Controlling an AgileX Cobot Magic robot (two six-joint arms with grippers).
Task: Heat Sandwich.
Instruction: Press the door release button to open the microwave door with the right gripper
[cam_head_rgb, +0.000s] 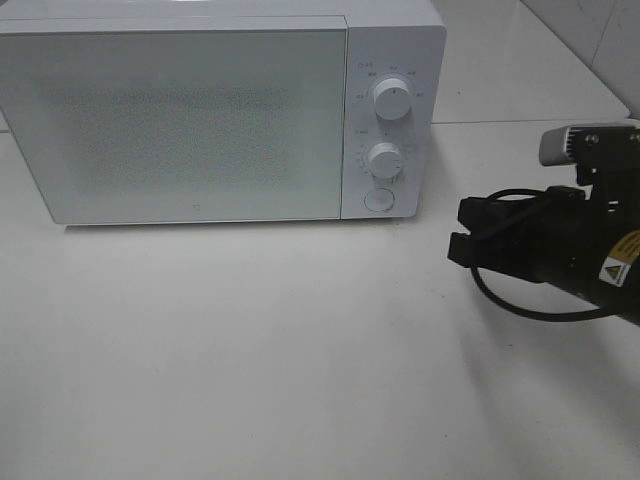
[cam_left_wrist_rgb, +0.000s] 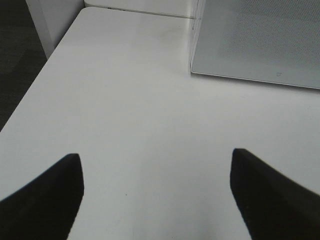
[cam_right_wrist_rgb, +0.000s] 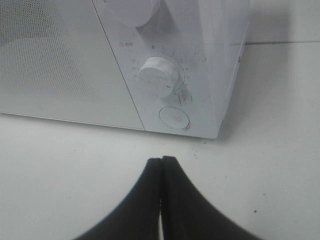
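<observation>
Exterior high: the microwave (cam_head_rgb: 200, 110) is seen with its door (cam_head_rgb: 175, 125) shut. No sandwich is seen on the table (cam_head_rgb: 250, 350); whether it lies behind the frosted door cannot be told. Progress is judged uncertain: either loading is done and starting is left, or the door has yet to be opened. The right gripper (cam_head_rgb: 458, 232) is held near the control panel, touching nothing.

Left wrist: the left gripper (cam_left_wrist_rgb: 156, 155) is spread wide over bare table, nothing held.

Right wrist: the fingers are pressed together, empty, aimed toward the round button (cam_right_wrist_rgb: 174, 118) below the lower knob (cam_right_wrist_rgb: 157, 76).
</observation>
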